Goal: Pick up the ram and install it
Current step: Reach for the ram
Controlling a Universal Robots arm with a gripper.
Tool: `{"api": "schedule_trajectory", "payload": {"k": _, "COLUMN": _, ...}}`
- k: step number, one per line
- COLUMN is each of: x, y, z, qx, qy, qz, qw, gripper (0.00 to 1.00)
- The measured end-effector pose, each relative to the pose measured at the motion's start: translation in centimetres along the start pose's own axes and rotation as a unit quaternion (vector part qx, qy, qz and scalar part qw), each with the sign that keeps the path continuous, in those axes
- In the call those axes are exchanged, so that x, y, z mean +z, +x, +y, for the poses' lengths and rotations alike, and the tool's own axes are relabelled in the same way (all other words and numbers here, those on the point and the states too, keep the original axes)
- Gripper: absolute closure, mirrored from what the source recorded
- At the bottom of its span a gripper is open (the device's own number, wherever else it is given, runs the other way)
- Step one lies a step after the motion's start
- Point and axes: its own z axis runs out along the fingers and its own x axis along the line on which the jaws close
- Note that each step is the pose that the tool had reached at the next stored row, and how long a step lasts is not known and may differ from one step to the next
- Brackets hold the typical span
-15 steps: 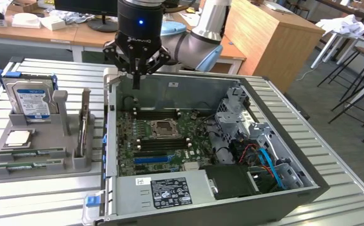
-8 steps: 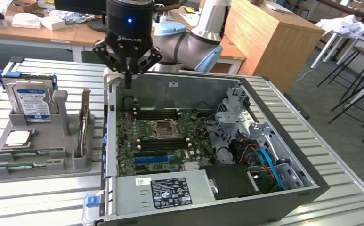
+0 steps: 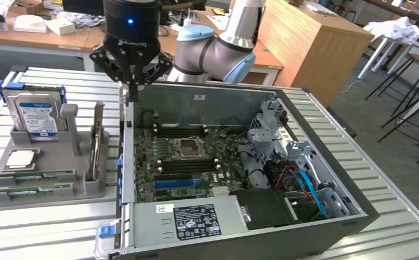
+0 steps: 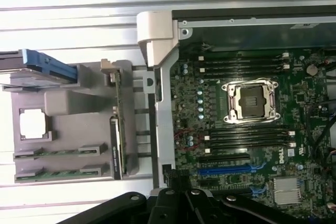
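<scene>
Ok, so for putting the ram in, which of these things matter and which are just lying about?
Job: ram sticks in the grey holder; motherboard memory slots; shut gripper above the case edge.
Lying about: hard drive; processor chip; upright card; power supply.

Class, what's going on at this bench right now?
A robot arm's gripper, shut with nothing in it, hangs over the edge of the open computer case, on the side by the grey holder. Two ram sticks lie in that holder, untouched. The motherboard slots look empty.
</scene>
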Motion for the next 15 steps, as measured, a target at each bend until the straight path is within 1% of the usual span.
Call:
{"api": "schedule_trajectory", "payload": {"k": 9, "x": -0.02, "y": 2.8, "z": -0.21, "qx": 0.000, "qy": 0.0000, "qz": 0.0000, "qw": 1.0000, "gripper": 0.90}}
{"api": "schedule_trajectory", "payload": {"k": 15, "x": -0.04, "y": 4.5, "z": -0.34, "qx": 0.000, "qy": 0.0000, "qz": 0.0000, "qw": 1.0000, "gripper": 0.90}}
